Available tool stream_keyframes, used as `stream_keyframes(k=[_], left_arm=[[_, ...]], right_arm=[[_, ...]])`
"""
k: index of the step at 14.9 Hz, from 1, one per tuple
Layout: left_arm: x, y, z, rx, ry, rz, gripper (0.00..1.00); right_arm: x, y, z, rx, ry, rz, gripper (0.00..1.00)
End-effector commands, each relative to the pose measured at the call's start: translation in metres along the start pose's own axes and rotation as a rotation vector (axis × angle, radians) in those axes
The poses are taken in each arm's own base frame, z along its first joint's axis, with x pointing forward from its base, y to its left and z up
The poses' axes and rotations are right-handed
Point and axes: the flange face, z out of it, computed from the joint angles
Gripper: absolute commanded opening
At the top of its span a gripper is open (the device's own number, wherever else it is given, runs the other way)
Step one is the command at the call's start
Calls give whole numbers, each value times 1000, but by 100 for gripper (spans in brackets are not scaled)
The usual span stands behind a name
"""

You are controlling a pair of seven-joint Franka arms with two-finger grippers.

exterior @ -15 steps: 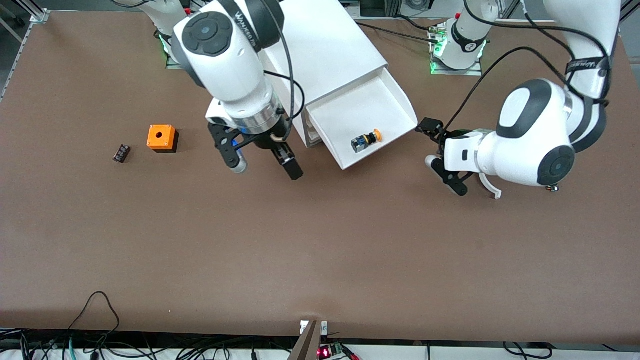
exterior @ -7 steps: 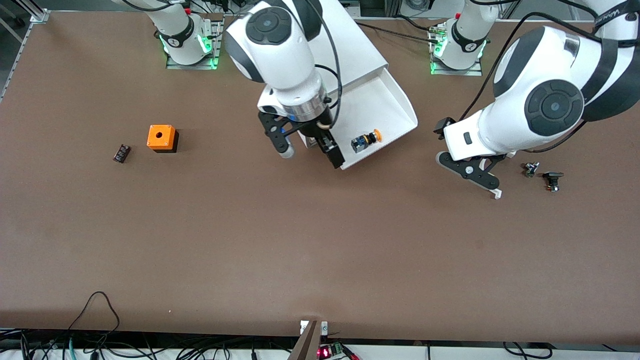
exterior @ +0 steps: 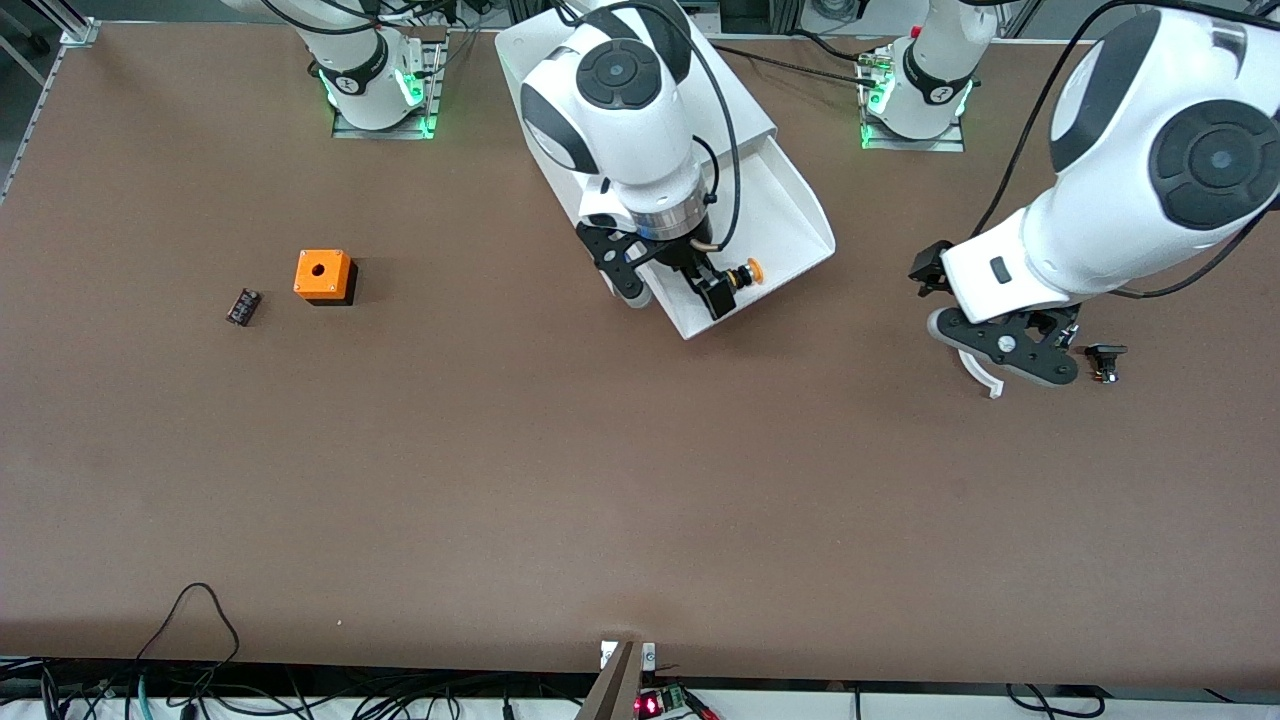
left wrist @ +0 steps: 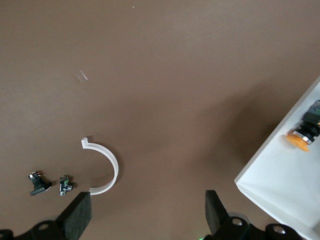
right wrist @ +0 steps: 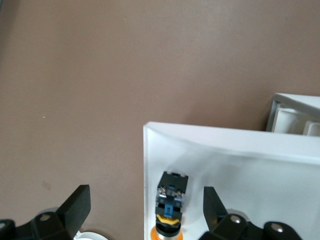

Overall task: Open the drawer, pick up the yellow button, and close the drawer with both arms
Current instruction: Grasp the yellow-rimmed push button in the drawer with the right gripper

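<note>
Right tool [exterior: 670, 285] hangs over the pulled-out drawer [exterior: 790, 215], fingers spread wide, with the button [exterior: 742, 273] lying between and just below them in the right wrist view. That button [right wrist: 169, 207] rests on its side on the drawer floor, close against the drawer's front wall and near the corner toward the right arm's end of the desk [exterior: 500, 480]; its orange-yellow cap points toward the left arm's end of the drawer.

Judging by its build, the button should be light and rigid, a hard plastic piece that will not give under the fingers. The round cap and cylindrical body look smooth, so it may roll or squirt aside if pinched off-centre. The black-and-blue body seems the better place to take hold, across its width, rather than the domed cap.

Room is tight on one side: the raised front wall stands right beside the button, so one finger must come down in the narrow space between wall and body. Toward the cabinet [exterior: 640, 90] the drawer floor is bare, leaving free space above and inward for a straight lift.

Left tool [exterior: 1005, 345] waits over the desk away from the drawer toward the left arm's end, fingers apart and holding nothing, above a white curved piece [left wrist: 102, 167].
</note>
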Motion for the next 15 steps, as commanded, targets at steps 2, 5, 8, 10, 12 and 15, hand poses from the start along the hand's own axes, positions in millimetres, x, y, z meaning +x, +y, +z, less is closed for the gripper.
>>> stream_keyframes(k=[2,5,8,10,12,15], left_arm=[[4,-3,-5,-60,10,-47,100],[2,-1,-6,-79,9,-70,100],[2,1,-6,-80,10,-68,100],[2,1,-6,-80,10,-68,100],[2,1,-6,-80,10,-68,100],[2,1,-6,-80,8,-68,100]], right_arm=[[-26,6,29,-18,21,10,100],[-26,6,45,-22,23,12,100],[-29,6,50,-7,17,34,99],[-29,6,51,-7,17,33,85],[-31,6,51,-8,14,25,52],[-33,7,48,-10,12,23,6]])
